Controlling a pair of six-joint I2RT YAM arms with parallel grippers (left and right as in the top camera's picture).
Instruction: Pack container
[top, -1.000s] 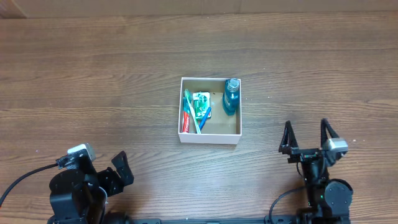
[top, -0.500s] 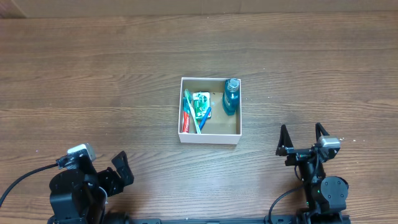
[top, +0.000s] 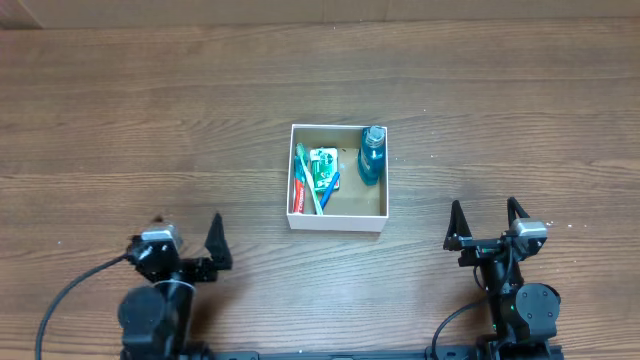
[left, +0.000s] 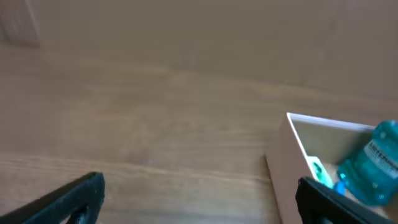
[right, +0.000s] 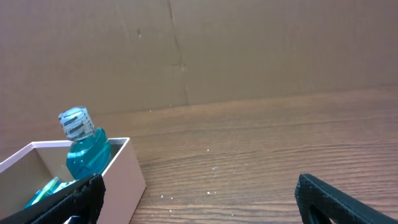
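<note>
Holding clear-blue bottle (top: 371, 160): sq. white-walled container (top: 337, 223)

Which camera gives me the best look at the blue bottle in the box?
Overhead: the whole bottle shows from cap to base, in the right side of the box. Right wrist shows only its cap and upper body over the wall. Left wrist catches a blurred part at the right frame edge.

Overhead straight down, low wrist views share container (top: 337, 222)
</note>
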